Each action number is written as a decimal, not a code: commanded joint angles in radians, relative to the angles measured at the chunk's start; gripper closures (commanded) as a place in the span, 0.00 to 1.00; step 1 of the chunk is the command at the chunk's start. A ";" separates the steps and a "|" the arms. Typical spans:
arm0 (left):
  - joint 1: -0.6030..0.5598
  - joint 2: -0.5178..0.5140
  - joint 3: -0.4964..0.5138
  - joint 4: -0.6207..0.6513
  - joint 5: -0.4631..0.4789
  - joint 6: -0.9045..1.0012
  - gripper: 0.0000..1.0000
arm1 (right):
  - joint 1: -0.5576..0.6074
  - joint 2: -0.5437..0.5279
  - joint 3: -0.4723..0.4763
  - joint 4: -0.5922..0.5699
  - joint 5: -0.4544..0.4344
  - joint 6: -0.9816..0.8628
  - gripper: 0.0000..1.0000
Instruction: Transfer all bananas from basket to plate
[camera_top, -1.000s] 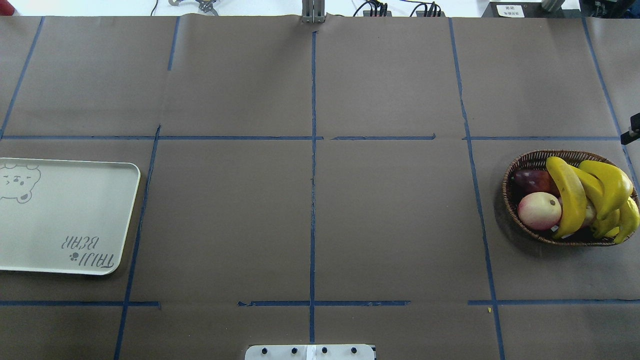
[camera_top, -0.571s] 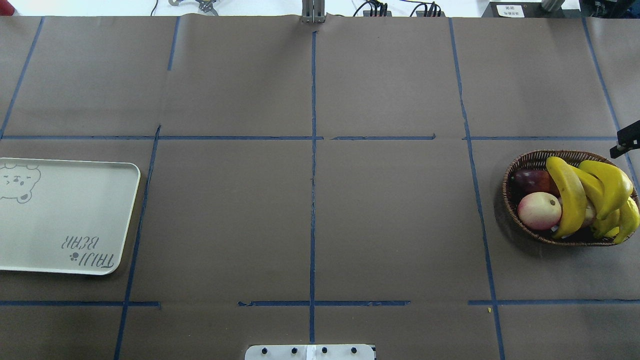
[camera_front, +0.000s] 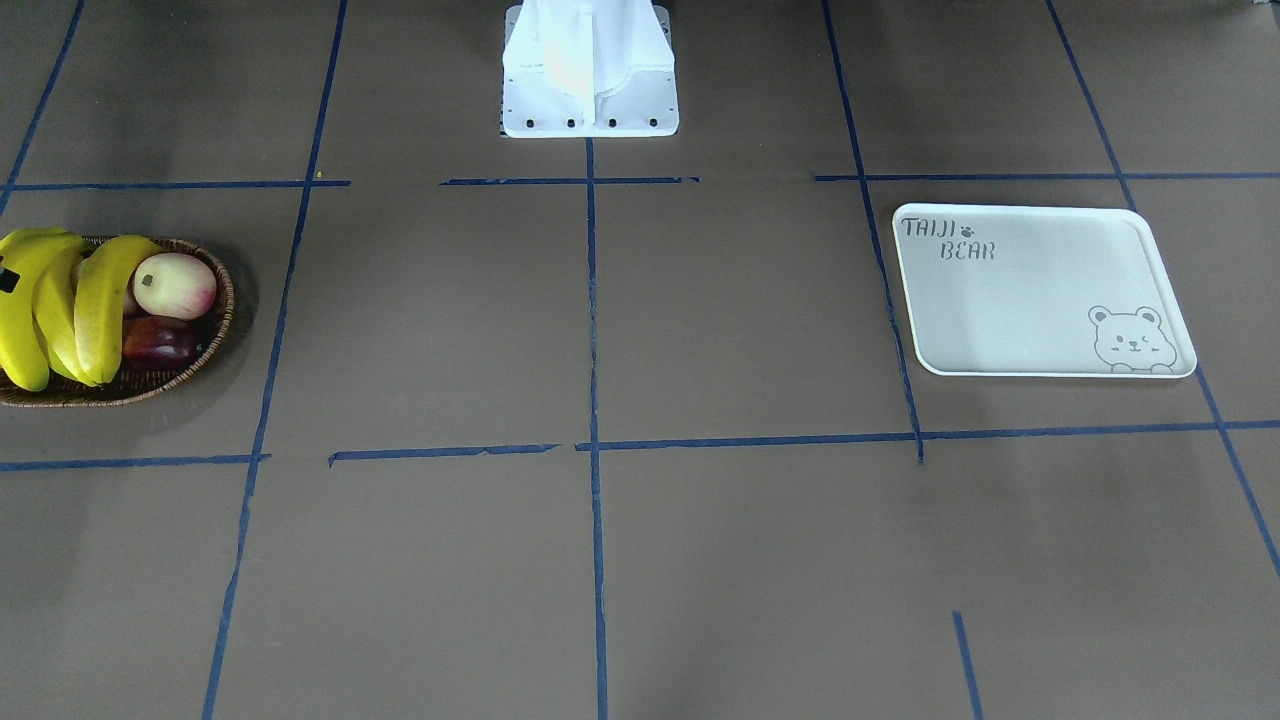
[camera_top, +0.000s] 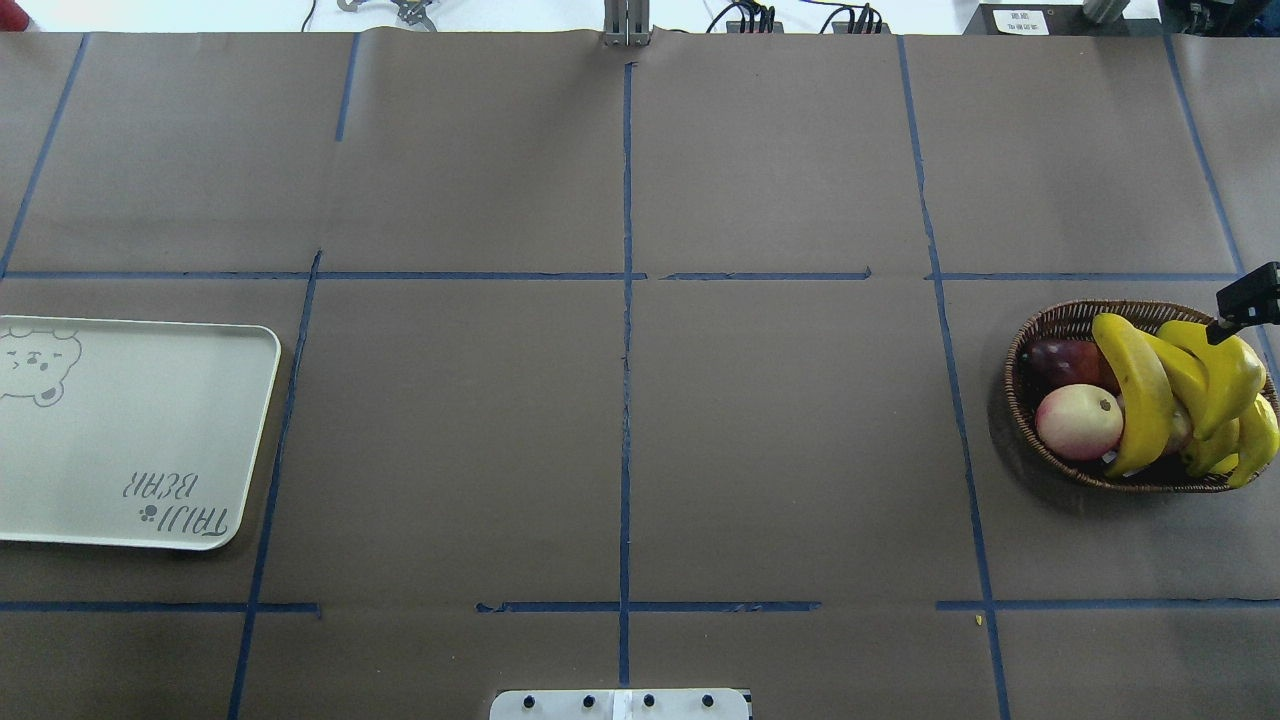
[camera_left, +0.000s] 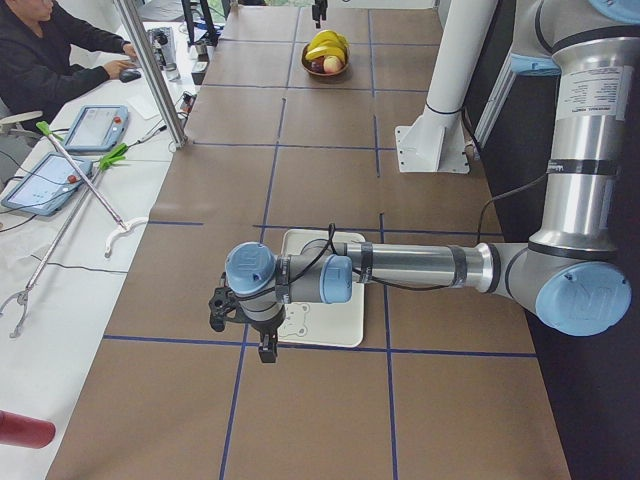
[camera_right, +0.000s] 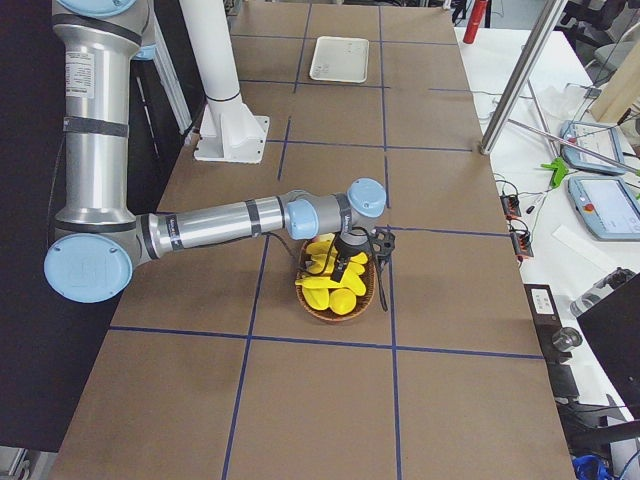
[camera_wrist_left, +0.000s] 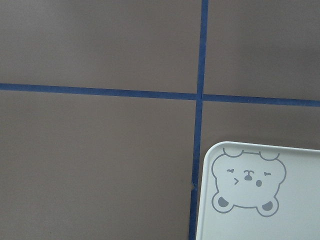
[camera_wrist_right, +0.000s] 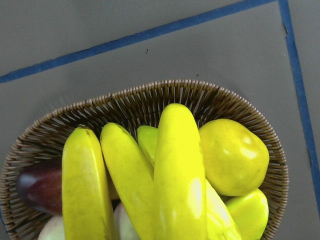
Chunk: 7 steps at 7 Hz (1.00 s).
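Bananas (camera_top: 1140, 395) lie directly below the right tool (camera_top: 1245, 300). In the overhead view the tool hangs over the basket (camera_top: 1060, 320) at its 1 o'clock rim. Only one dark tip shows there, overlapping the upper end of the top banana; contact is unclear. Can't tell how wide the tool is set, but it grips nothing.

- Banana long axes run roughly 12-to-6 overhead, fanned. Upper ends are at the 12 o'clock rim and the curved lower ends droop toward 5 o'clock.
- They fill the basket's 3 o'clock half, leaning on other fruit.
- Peach-coloured fruit (camera_top: 1078, 421) is at 8 o'clock, dark red fruit (camera_top: 1060, 360) at 10 o'clock.
- In the right wrist view a stubby yellow fruit (camera_wrist_right: 232, 157) is tucked at 3 o'clock.

Right arm (camera_right: 220, 222): forearm stretched out level and low over the counter (camera_top: 780, 430), wrist bent so the tool points straight down.

Left arm (camera_left: 420, 267): forearm level across the plate (camera_top: 150, 430), tool down. The left tool (camera_left: 262, 345) hangs over bare counter just beside the plate's bear-face corner. Its opening can't be told either.

Basket is at the counter's 3 o'clock edge and the plate at 9 o'clock, well apart, with a blue tape (camera_top: 626, 450) grid between.
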 joint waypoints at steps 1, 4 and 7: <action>0.000 0.000 0.000 0.000 0.000 0.001 0.00 | -0.026 -0.001 -0.029 0.001 0.000 0.000 0.01; 0.002 -0.005 0.001 -0.002 0.000 0.001 0.00 | -0.026 0.001 -0.035 0.001 -0.006 0.002 0.50; 0.002 -0.012 0.002 0.000 0.000 -0.001 0.00 | -0.025 0.005 -0.037 0.002 -0.014 -0.001 1.00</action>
